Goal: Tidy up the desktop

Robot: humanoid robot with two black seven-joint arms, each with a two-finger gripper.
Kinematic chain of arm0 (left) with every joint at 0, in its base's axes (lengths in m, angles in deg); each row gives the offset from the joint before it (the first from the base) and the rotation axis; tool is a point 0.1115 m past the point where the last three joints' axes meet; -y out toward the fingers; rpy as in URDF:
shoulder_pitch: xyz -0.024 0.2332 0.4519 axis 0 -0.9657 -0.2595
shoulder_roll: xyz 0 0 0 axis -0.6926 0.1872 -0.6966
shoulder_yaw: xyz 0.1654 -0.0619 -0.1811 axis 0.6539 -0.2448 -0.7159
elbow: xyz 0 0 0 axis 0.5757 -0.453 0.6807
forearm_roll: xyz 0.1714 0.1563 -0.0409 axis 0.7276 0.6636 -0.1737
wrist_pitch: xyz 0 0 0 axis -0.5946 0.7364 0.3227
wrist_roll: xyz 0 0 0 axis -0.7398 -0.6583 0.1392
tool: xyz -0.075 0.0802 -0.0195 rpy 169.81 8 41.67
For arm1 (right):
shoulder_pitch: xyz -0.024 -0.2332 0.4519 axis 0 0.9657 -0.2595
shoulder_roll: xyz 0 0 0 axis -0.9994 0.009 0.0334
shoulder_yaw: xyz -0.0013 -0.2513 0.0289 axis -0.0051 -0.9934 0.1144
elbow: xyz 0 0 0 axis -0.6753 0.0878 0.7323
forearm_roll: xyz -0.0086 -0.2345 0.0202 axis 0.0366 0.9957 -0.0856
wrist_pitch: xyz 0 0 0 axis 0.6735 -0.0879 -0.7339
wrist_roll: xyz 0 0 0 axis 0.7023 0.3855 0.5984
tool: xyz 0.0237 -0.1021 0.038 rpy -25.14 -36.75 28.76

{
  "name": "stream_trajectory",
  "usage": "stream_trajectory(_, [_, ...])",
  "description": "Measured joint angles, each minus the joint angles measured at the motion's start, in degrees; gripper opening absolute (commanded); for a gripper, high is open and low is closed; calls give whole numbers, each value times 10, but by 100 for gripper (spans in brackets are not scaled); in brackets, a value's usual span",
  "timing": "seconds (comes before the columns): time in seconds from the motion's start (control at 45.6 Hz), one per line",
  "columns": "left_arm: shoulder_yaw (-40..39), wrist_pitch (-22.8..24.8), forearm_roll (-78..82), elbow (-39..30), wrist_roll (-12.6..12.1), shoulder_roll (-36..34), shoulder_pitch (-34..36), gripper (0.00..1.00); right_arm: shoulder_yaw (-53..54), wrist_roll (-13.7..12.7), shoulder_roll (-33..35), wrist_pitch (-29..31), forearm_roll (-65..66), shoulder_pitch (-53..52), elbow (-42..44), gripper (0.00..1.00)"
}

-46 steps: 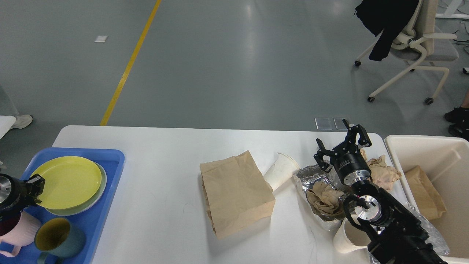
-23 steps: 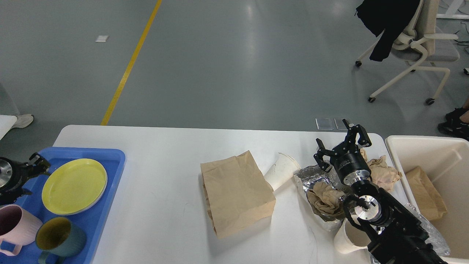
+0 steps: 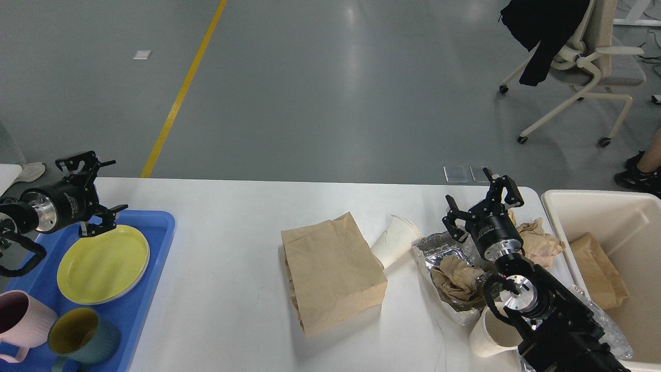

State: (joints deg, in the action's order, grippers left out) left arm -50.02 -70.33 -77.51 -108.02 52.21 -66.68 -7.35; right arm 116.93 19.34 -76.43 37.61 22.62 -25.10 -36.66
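Note:
The white desktop (image 3: 232,206) fills the lower half of the view. A brown paper bag (image 3: 333,271) lies on its middle, with a tipped white paper cup (image 3: 395,240) just right of it. A foil tray (image 3: 439,248) holds crumpled brown paper (image 3: 457,276); more crumpled paper (image 3: 539,240) lies beyond it. My right gripper (image 3: 483,206) hangs open above the foil tray, holding nothing. My left gripper (image 3: 98,194) is open and empty above the far edge of the blue tray (image 3: 155,227).
The blue tray carries a yellow plate (image 3: 103,263), a pink mug (image 3: 23,318) and a teal mug (image 3: 82,338). A cream bin (image 3: 619,217) at the right holds a brown bag (image 3: 599,271). Another white cup (image 3: 490,338) stands under my right arm. An office chair (image 3: 583,62) is on the floor behind.
My left gripper rose from low over the tray's left side and moved up and right, now above the tray's far edge. The yellow plate lies uncovered on the tray. The right arm stayed still.

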Motion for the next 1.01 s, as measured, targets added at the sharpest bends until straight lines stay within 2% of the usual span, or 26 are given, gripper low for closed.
stream_trajectory(0.066, [-120, 1, 3, -3, 10, 39, -45, 96, 0, 0, 0, 0, 0, 0, 0, 100])
stream_trajectory(0.153, [-225, 22, 19, -21, 32, 83, -90, 96, 0, 0, 0, 0, 0, 0, 0, 100])
stream_trajectory(0.329, [-356, 57, 69, -128, 134, 152, -216, 96, 0, 0, 0, 0, 0, 0, 0, 100])
stream_trajectory(0.395, [-413, 60, 116, -167, 149, 190, -266, 96, 0, 0, 0, 0, 0, 0, 0, 100])
stream_trajectory(0.482, [-477, 65, 183, -184, 149, 242, -312, 96, 0, 0, 0, 0, 0, 0, 0, 100])
stream_trajectory(0.592, [-517, 67, 215, -187, 129, 284, -329, 96, 0, 0, 0, 0, 0, 0, 0, 100])
stream_trajectory(0.702, [-524, 67, 218, -179, 120, 295, -334, 96, 0, 0, 0, 0, 0, 0, 0, 100])
stream_trajectory(0.833, [-521, 71, 219, -153, 123, 298, -332, 96, 0, 0, 0, 0, 0, 0, 0, 100])
stream_trajectory(1.009, [-519, 100, 220, -132, 125, 299, -332, 96, 0, 0, 0, 0, 0, 0, 0, 100])
